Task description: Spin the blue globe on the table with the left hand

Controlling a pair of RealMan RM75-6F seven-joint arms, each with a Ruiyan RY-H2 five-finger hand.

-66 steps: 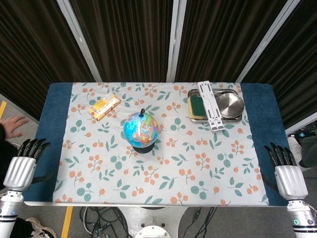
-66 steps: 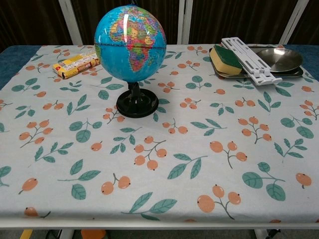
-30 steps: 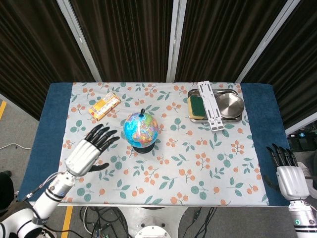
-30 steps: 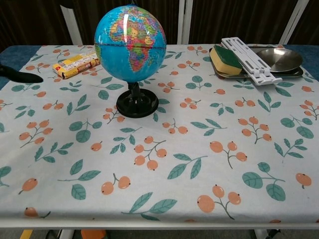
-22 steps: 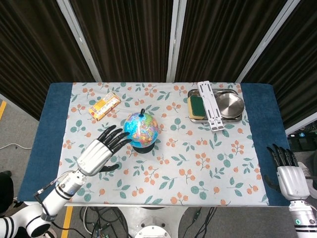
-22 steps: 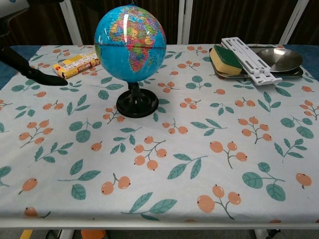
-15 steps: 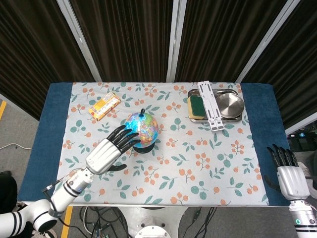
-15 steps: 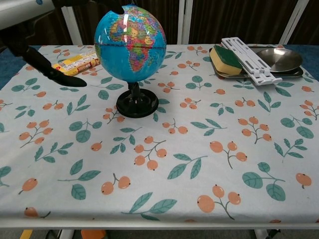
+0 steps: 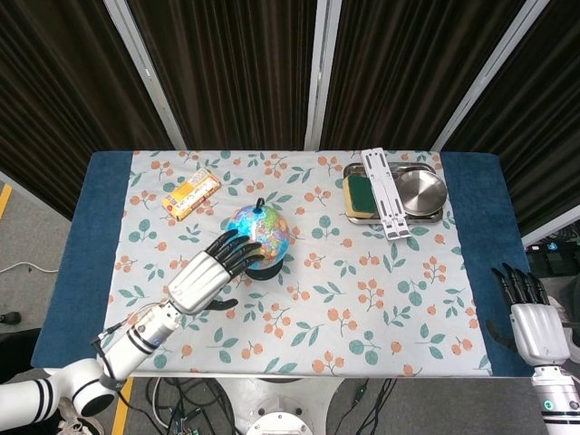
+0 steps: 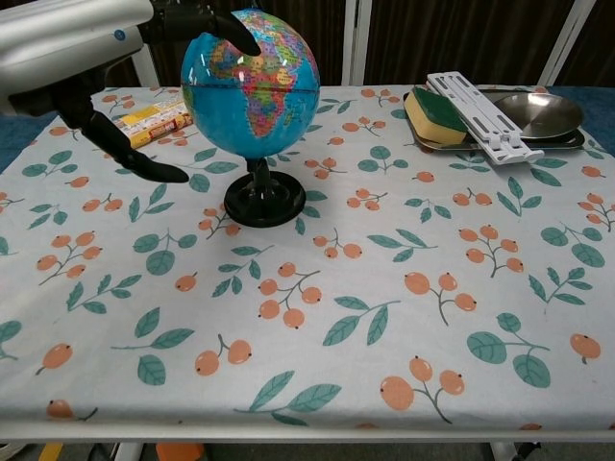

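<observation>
Dark curtains hang behind a table (image 9: 100, 195) spread with a floral cloth (image 9: 299, 313). At its near left, the left hand (image 9: 207, 275) reaches over the cloth, fingers spread and holding nothing, fingertips (image 10: 240, 38) touching the upper left of the blue globe (image 9: 260, 232), which stands on its black base just beyond and right of that hand. Well to the right, off the table's near corner, the right hand (image 9: 533, 324) hangs with fingers extended, holding nothing.

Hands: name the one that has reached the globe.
The left hand: its fingertips lie on the blue globe, while the right hand hangs off the table's near right corner, fingers spread, empty.
</observation>
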